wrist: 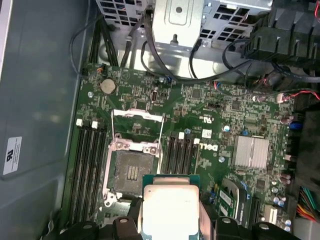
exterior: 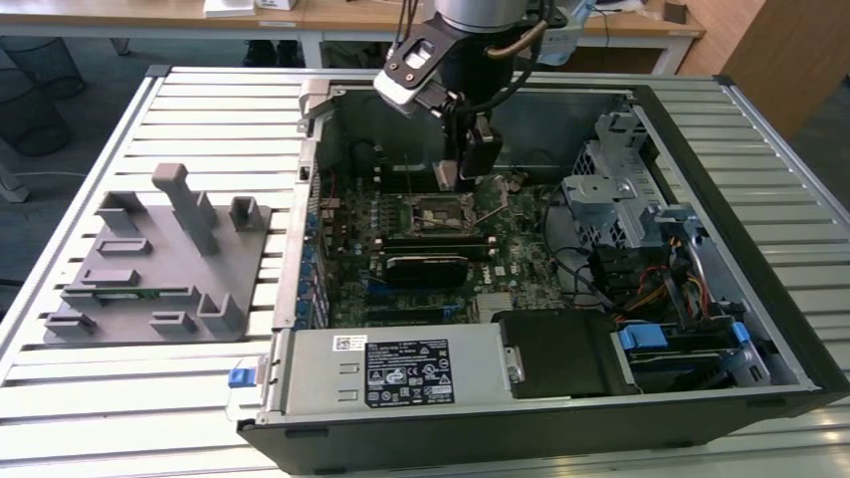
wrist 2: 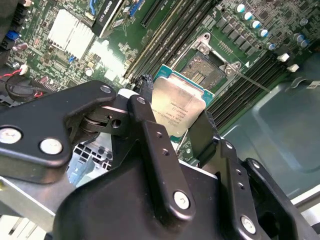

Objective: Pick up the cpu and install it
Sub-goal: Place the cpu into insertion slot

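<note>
holding item: cpu [wrist 2: 177, 107], flat square, silver-grey top w/ thin pale-green edge, gripped on two opposite edges btwn the black fingers [wrist 2: 145, 117] of the gripper [wrist 2: 175, 122]; jaws narrowed to chip width.

position: cpu hangs above the motherboard [wrist: 220, 107], not seated. in the first wrist view one cpu edge overlaps the frame of the socket [wrist: 131, 172], and most of the socket is uncovered.

socket: open, contact field exposed, load plate [wrist: 137, 117] tilted up off it.

clearance at socket:
- memory slots [wrist: 90, 165] run along one long side, just beside the frame.
- second slot bank [wrist: 181, 150] runs along the other long side, equally close.
- silver heatsink [wrist: 252, 151] sits beyond the second bank, well apart from the socket.
- coin cell [wrist: 107, 86] is near the load plate's far end, apart from it.

clearance in exterior view:
- arm [exterior: 465, 40] reaches down through the open side of the computer case [exterior: 531, 438], gripper over mid-board.
- case walls are well apart from the gripper, except the far wall, close behind it.
- drive cage [exterior: 604, 189] is to the exterior view's right of the gripper, near, not touching.
- psu [exterior: 385, 368] lies along the near wall, well apart.

outside case: grey fixture plate [exterior: 146, 259] on the slatted table [exterior: 199, 110], at the exterior view's left, well apart from the gripper.
</note>
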`<state>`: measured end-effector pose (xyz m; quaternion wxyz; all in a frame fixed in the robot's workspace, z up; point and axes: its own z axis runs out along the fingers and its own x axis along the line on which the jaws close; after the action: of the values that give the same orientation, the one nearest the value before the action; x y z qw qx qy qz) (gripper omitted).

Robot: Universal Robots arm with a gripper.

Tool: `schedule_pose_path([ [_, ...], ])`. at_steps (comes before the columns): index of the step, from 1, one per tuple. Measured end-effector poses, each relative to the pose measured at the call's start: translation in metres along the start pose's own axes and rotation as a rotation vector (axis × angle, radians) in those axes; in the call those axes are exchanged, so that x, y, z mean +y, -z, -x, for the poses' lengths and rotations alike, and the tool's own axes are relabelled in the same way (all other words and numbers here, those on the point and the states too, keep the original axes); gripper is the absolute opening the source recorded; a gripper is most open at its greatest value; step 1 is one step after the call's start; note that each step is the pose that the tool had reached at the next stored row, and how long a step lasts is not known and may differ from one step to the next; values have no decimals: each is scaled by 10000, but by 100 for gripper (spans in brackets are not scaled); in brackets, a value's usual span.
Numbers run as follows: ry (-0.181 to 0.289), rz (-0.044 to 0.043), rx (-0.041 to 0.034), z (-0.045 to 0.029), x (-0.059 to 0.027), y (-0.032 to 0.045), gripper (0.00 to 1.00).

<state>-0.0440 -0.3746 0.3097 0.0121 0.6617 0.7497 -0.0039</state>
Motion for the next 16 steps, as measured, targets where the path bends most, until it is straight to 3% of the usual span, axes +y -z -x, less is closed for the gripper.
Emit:
schedule_pose_path([
  [11,-5,0,-2,-22,2,-85,54],
  [16,-318,-6,-2,-35,11,-121,54],
])
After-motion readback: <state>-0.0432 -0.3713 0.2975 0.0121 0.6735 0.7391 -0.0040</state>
